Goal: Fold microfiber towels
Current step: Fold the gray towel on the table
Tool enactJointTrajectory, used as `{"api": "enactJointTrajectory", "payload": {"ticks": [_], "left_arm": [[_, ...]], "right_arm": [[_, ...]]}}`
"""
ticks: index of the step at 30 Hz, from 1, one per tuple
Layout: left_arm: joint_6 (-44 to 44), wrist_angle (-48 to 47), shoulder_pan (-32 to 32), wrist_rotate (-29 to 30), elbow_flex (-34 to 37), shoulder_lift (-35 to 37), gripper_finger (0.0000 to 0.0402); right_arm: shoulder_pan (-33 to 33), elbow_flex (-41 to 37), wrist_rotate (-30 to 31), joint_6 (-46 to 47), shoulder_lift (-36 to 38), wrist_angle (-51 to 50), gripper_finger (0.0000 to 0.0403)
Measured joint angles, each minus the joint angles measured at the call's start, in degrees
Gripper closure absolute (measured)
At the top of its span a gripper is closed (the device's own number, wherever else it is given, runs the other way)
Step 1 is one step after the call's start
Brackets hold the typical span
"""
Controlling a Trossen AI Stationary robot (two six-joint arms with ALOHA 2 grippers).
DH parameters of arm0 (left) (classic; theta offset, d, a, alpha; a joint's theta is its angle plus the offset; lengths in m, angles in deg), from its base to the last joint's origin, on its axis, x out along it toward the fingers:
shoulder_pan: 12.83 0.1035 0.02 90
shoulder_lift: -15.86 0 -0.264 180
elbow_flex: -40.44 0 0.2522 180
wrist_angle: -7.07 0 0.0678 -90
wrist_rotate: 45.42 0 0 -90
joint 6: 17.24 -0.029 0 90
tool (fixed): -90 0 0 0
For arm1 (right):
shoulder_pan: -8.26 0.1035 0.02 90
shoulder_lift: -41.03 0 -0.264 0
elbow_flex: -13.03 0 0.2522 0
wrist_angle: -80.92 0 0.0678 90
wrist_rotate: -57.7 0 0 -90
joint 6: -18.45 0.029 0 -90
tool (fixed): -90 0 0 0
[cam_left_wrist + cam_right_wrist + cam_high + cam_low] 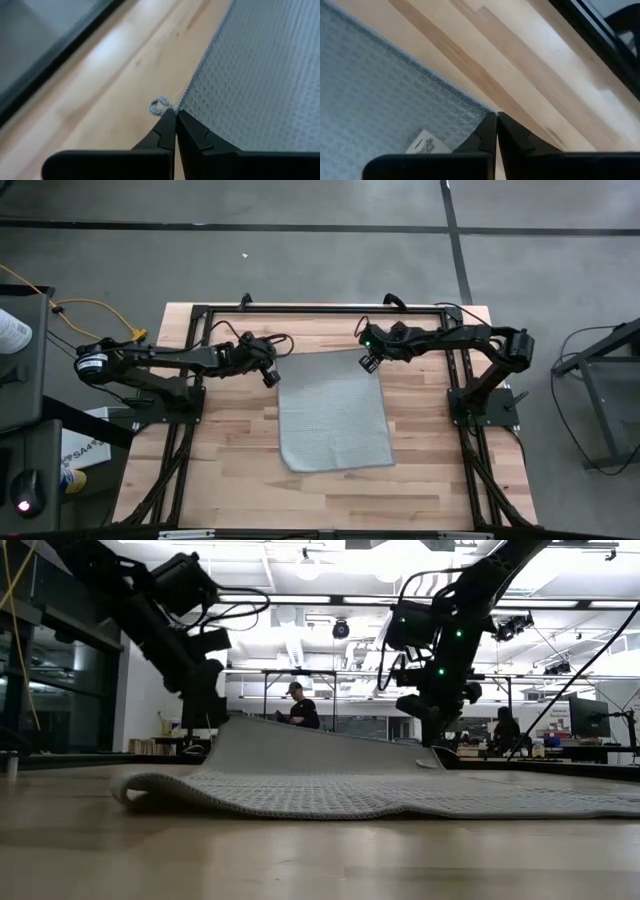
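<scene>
Towel (pixel 340 790): near edge flat on table (pixel 300 860), far corners lifted. Left hand (pixel 175 114) & right hand (pixel 496 116) each pinched on a corner; thin grip, could slip mid-fold.

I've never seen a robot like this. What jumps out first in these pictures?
A light grey, roughly square microfiber towel lies mid-table on the pale wooden tabletop, its far edge lifted off the wood. The two dark arms meet that edge: the left gripper is shut on one far corner, the right gripper on the other. Beyond the table, a person stands in the room.
</scene>
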Motion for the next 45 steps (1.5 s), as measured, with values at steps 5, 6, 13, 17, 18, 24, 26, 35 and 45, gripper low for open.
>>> {"api": "enactJointTrajectory", "payload": {"ticks": [5, 6, 13, 17, 18, 24, 26, 35, 45], "left_arm": [[-1.75, -2.01, 2.94, -0.62, -2.95, -0.37, 0.0401], [-1.79, -2.53, 4.06, -1.43, -3.32, -0.74, 0.0401], [-1.91, -3.43, 10.39, -6.57, -3.62, -3.32, 0.0401], [-3.39, -1.73, 12.00, -8.79, -3.62, -5.35, 0.0401], [-3.44, -1.26, 12.13, -9.45, -3.61, -5.77, 0.0401], [-3.54, 1.34, 11.97, -12.38, -3.60, -7.24, 0.0401], [-3.37, 1.22, 11.97, -13.41, -3.60, -7.30, 0.0401], [-3.37, 0.99, 11.96, -13.49, -3.60, -7.30, 0.0401], [-4.40, -1.63, 11.96, -11.40, -7.96, -7.30, 0.0401]], "right_arm": [[2.37, 0.01, 0.86, 2.94, 0.07, -2.26, 0.0399], [2.97, 0.04, 0.93, 3.54, 0.07, -2.86, 0.0399], [7.60, 0.07, 4.30, 7.31, 1.60, -6.04, 0.0399], [8.67, 0.09, 9.43, 8.13, 4.31, -7.08, 0.0399], [8.51, 0.08, 10.53, 8.14, 5.17, -7.29, 0.0399], [6.73, 0.05, 11.83, 8.63, 8.95, -8.25, 0.0399], [6.66, 0.03, 11.63, 8.71, 9.63, -8.91, 0.0399], [7.09, 0.03, 10.33, 8.74, 10.08, -9.71, 0.0399], [8.17, 0.02, 15.58, 7.26, 10.08, -9.91, 0.0399]]}}
